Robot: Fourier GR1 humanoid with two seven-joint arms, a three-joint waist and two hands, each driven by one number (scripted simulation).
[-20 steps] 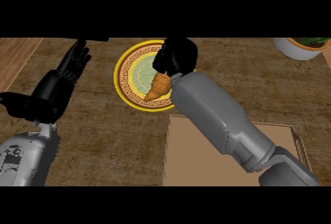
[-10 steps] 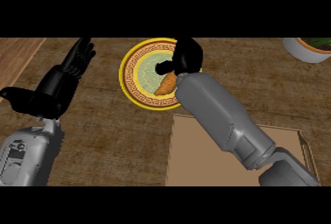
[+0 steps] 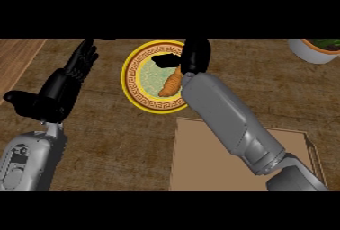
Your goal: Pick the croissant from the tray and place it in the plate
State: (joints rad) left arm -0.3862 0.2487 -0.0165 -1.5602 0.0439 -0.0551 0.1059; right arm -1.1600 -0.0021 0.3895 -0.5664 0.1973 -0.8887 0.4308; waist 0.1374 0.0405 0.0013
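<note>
The croissant [image 3: 171,85] lies on the round plate [image 3: 139,96] with a yellow patterned rim, right of its middle. My right hand [image 3: 192,56] hovers at the plate's far side just beyond the croissant, open, with the thumb stretched left and no finger round the pastry. Its grey forearm crosses the plate's right edge and hides part of it. The brown tray [image 3: 199,161] sits in front of the plate with nothing showing in it. My left hand [image 3: 63,85] rests open left of the plate, fingers pointing away.
A white pot with a green plant [image 3: 317,48] stands at the far right corner. A lighter wooden strip [image 3: 16,58] runs along the counter's far left. My right forearm covers much of the tray's right side.
My right hand went from shut on the croissant above the plate to open. The croissant now lies on the plate, and the hand has drawn slightly away from it. The left hand barely shifted.
</note>
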